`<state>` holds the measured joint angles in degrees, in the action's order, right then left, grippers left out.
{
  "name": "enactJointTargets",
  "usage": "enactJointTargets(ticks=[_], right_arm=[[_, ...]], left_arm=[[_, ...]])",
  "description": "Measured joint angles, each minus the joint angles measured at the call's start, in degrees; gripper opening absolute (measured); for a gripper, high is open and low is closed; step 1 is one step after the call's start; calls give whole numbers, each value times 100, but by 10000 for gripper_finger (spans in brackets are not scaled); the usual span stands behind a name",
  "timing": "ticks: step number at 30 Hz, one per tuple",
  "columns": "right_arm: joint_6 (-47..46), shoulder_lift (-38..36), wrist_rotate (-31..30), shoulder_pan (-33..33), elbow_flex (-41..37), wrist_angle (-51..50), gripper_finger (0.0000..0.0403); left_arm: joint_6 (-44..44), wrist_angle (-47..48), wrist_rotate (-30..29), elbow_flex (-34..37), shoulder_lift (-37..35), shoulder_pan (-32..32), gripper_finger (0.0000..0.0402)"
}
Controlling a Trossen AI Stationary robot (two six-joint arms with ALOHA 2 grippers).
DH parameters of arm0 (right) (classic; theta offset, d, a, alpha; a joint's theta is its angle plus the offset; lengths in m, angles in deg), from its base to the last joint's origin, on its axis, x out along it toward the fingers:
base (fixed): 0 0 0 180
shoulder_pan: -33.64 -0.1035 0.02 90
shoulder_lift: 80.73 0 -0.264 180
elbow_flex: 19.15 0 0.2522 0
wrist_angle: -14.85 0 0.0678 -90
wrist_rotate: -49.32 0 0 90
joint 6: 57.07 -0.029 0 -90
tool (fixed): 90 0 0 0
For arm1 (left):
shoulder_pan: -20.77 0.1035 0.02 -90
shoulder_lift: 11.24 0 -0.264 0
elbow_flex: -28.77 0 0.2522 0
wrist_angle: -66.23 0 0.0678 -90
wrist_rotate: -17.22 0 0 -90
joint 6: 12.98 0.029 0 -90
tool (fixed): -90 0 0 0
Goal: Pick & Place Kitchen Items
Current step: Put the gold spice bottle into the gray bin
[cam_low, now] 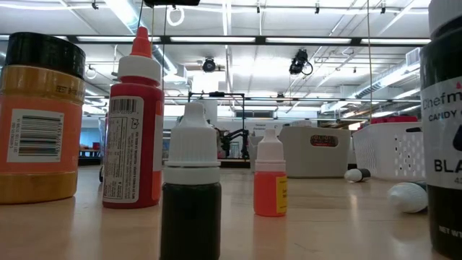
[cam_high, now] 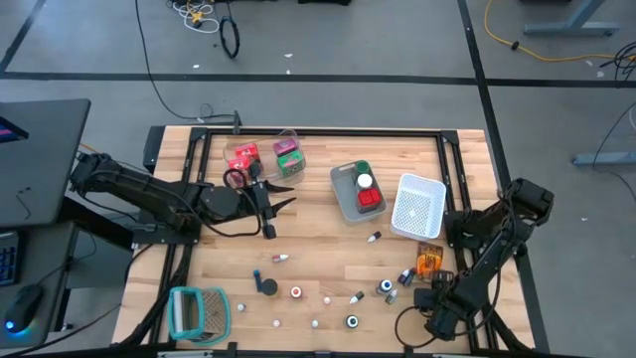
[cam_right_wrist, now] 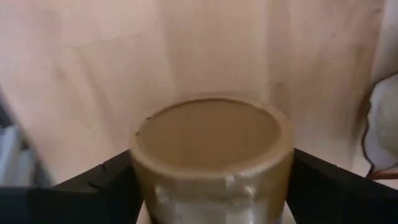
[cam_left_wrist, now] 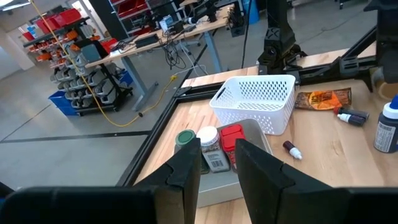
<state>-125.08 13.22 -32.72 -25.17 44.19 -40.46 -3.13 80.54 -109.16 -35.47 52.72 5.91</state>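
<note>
Right gripper (cam_right_wrist: 211,180) sits low at the table's near right corner, fingers clamped on a gold-lidded jar (cam_right_wrist: 211,149). Step: pick, probably just gripped. Next: lift clear, carry to white basket (cam_high: 418,206). Left gripper (cam_high: 280,191) waits empty, fingers slightly apart, near grey bin (cam_high: 343,195).

Dark bottle (cam_low: 444,123) at the low view's right edge is showing "Chefm", "CANDY" and "BLA", cut off. Orange jar (cam_low: 40,119) and red bottle (cam_low: 133,123) are carrying barcodes; their small print is seemingly unreadable.
</note>
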Motion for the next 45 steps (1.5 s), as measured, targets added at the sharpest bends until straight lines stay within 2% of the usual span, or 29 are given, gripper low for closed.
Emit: enactJointTargets(ticks=[5, 9, 14, 18, 20, 25, 30, 36, 40, 42, 45], right_arm=[[-276, -42, -1, 9, -277, 353, 316], [-323, -36, -52, 7, -259, 330, 286], [-1577, -33, -72, 16, -226, 313, 281], [-2421, -108, -449, 2, -235, 371, 282], [-2649, -201, -914, -15, -253, 368, 283], [-3279, -466, -2794, 12, -250, -124, 283], [-3543, -557, -3146, 16, -250, -724, 284], [-3810, -581, -4861, 153, -250, -874, 285], [-3656, -584, -5590, 422, -247, -904, 286], [-3573, -584, -6208, 604, -245, -935, 286], [-3351, -584, -7593, 1011, -241, -964, 286]], left_arm=[[0, -4, 0, 0, 0, 0, 109], [0, -6, 0, 0, 0, 0, 109], [13, -6, 0, 0, 0, 2, 109], [134, -8, -2, 1, 0, 7, 109], [159, -8, -2, 0, 0, 7, 109], [177, -8, 0, 0, 0, 7, 109], [419, -6, -2, 0, 0, 7, 109], [713, -6, -2, 0, 0, 11, 109], [847, -6, -3, 0, 0, 11, 109], [903, -6, -4, 0, 0, 11, 109], [1000, -8, -10, 0, 0, 11, 109]])
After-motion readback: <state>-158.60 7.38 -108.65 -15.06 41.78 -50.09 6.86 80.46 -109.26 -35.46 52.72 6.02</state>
